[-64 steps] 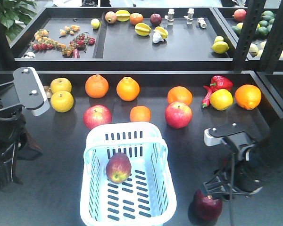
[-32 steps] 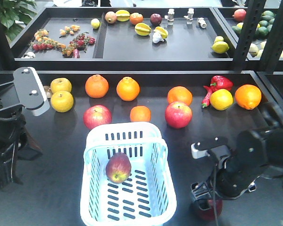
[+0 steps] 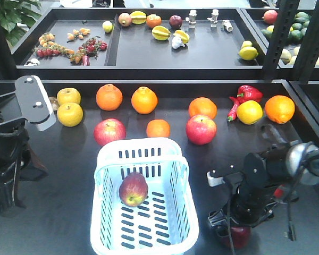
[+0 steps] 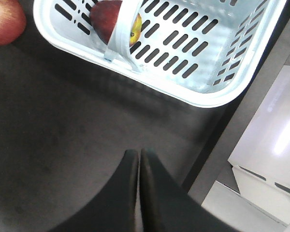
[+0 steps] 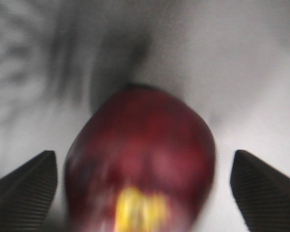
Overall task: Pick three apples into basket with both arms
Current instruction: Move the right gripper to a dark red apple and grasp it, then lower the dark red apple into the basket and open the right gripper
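1. I judge this site to be a mock greengrocer's display set up for robot trials, not a home or kitchen.
2. Shallow black display trays (image 3: pixel 212 53) stand in two tiers, framed by black metal rack uprights (image 3: pixel 279 37).
3. Loose produce lies in spaced rows, including a round orange fruit (image 3: pixel 109 97), a yellow lemon-like fruit (image 3: pixel 249 112) and a glossy red pepper (image 3: pixel 249 93).
4. A pale blue-white slotted plastic basket (image 3: pixel 138 143) sits on the front tier, like a shopping basket.
5. A green leafy plant (image 3: pixel 13 16) stands at the far left corner.
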Robot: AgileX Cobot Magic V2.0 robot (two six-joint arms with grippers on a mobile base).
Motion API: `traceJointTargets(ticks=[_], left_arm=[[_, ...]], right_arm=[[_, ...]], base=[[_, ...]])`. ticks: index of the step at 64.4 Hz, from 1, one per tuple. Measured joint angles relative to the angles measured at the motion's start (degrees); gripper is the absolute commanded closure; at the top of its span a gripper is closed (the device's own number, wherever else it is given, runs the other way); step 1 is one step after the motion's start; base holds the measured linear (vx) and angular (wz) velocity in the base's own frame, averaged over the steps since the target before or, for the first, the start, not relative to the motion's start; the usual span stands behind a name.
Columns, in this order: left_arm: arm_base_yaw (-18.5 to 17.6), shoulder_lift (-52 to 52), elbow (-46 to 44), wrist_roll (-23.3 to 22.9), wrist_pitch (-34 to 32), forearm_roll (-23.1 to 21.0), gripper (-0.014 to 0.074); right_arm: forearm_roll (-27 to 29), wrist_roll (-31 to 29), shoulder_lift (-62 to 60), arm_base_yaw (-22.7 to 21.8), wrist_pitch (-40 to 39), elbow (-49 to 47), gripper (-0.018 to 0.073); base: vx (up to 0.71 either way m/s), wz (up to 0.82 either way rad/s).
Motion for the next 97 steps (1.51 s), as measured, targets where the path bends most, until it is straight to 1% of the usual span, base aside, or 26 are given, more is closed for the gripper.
traceJointTargets(ticks=[9,16,25,35,49,57,62,66,72,76,79,80,87,91,97], left_arm=[[0.0,0.0,0.0,0.0,0.0,0.0,0.0603],[0.0,0.0,0.0,0.0,0.0,0.0,0.0603],[0.0,0.0,0.0,0.0,0.0,0.0,0.0603],[0.0,0.0,0.0,0.0,0.0,0.0,0.0603],[0.0,0.0,0.0,0.0,0.0,0.0,0.0603],[0.0,0.0,0.0,0.0,0.0,0.0,0.0603],[0.0,0.0,0.0,0.0,0.0,0.0,0.0603],[0.0,0.0,0.0,0.0,0.0,0.0,0.0603],[0.0,0.0,0.0,0.0,0.0,0.0,0.0603],[0.0,0.0,0.0,0.0,0.0,0.0,0.0603],[0.0,0.0,0.0,0.0,0.0,0.0,0.0603],[0.0,0.0,0.0,0.0,0.0,0.0,0.0603],[0.0,0.0,0.0,0.0,0.0,0.0,0.0603],[0.0,0.0,0.0,0.0,0.0,0.0,0.0603],[0.0,0.0,0.0,0.0,0.0,0.0,0.0603]], right_arm=[[0.0,0.4,0.5,0.0,0.2,-0.3,0.0151],[0.0,0.4,0.3,0.0,0.3,-0.3,0.0207],[-0.1,0.4,-2.6,0.0,1.5,-0.3,0.0211],[-0.2,0.4,-8.9,0.0,4.3,-0.3,0.0211],[-0.1,0.4,-23.3,0.0,8.5,0.8,0.0211],[1.7,-1.0,-32.0,0.4,10.1,3.1,0.0211],[2.3,-1.9,-36.0,2.2,11.2,4.5,0.0211],[3.1,-2.0,-38.3,5.0,12.3,5.4,0.0211],[4.3,-1.6,-41.0,10.2,13.2,5.8,0.0211],[5.5,-1.2,-42.3,14.8,12.1,5.8,0.0211],[6.3,-1.1,-42.7,17.3,10.5,5.8,0.0211],[6.8,-1.1,-42.8,18.8,9.8,5.8,0.0211],[9.5,-0.7,-42.5,25.0,3.3,5.8,0.0211],[10.8,0.2,-41.3,26.7,-0.7,5.8,0.0211],[12.6,1.0,-38.2,27.2,-6.3,5.6,0.0206]], base=[[0.0,0.0],[0.0,0.0],[0.0,0.0],[0.0,0.0],[0.0,0.0],[0.0,0.0],[0.0,0.0],[0.0,0.0],[0.0,0.0],[0.0,0.0],[0.0,0.0],[0.0,0.0],[0.0,0.0],[0.0,0.0],[0.0,0.0]])
